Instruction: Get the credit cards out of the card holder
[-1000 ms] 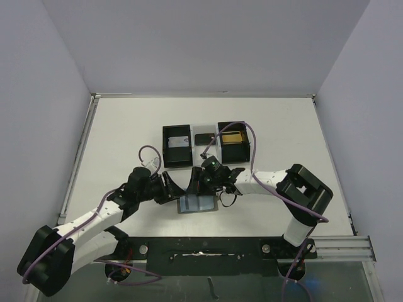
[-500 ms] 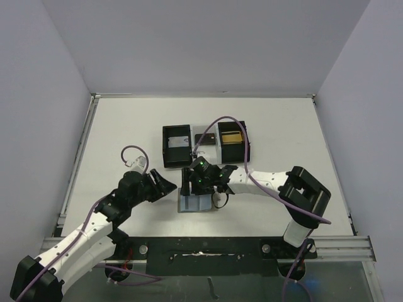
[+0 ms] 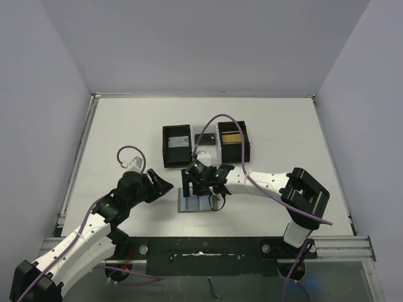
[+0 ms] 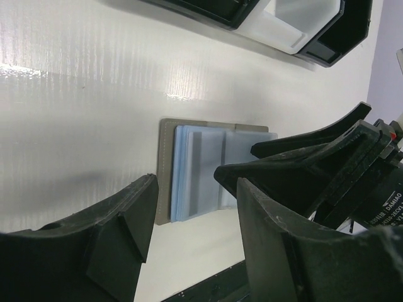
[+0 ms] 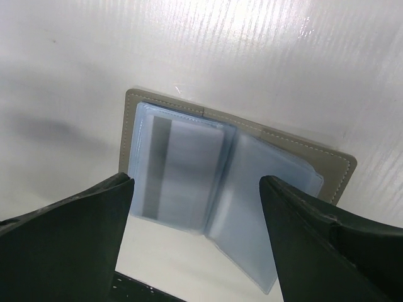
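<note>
You've got one card holder [image 3: 197, 203], lying open and flat on the table [image 3: 126, 126], both pocket panels up. I can make out one credit card [image 5: 181, 168] for certain, dark stripe showing, in a pocket of one panel; can't tell whether more sit under it or in the other panel. Two open black boxes sit just beyond the holder. Two claws. Your right gripper [image 5: 195, 181] hangs directly over the holder, jaws spread wide, one over each panel, nothing held; contact with the holder I can't confirm. Your left gripper [image 3: 164, 184] is just left of the holder, jaws apart, empty, clear of it.
</note>
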